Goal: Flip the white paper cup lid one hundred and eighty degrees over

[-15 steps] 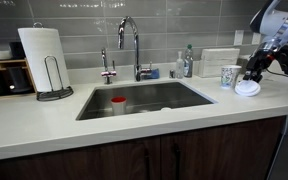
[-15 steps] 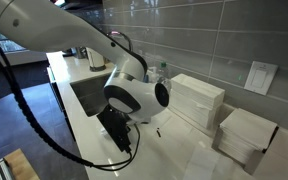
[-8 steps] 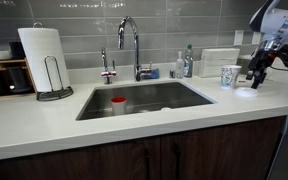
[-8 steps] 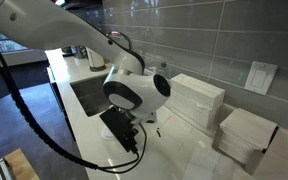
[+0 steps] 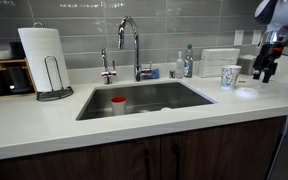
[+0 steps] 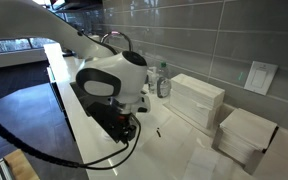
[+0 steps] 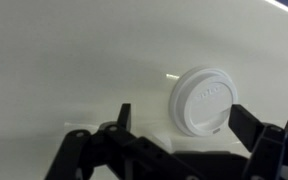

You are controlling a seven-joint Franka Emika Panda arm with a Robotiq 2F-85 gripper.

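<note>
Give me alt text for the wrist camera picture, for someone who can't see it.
A white paper cup lid lies flat on a pale countertop, with faint lettering showing on its face. In the foreground, along the bottom of the frame, the dark fingers of the open gripper are spread wide and hold nothing.

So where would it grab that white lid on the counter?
Probably across its rim, from straight above: the white paper cup lid lies flat on the counter, a low round disc, so only opposite outer edges offer a pinch.
</note>
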